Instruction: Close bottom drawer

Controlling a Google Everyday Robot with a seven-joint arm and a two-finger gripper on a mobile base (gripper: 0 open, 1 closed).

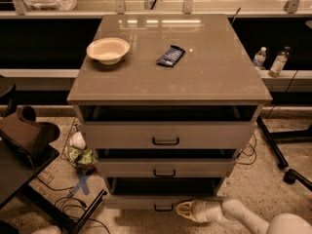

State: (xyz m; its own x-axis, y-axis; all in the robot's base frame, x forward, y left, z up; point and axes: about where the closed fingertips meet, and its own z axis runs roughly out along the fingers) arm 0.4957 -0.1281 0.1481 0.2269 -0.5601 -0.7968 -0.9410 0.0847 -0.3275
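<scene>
The pale, rounded gripper [180, 210] is seen at the lower edge, its tip against the flat grey front of the bottom drawer [131, 201], beside a dark loop handle. It is shut. The lowest drawer is left partly out, its interior lost in shadow. On the glossy cabinet top [209, 67] a cream bowl [107, 49] and a dark wrapper [170, 55] are set.

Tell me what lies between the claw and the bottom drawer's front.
Nothing: in the camera view the claw sits right at the bottom drawer front, just right of its black handle, no gap showing.
</scene>
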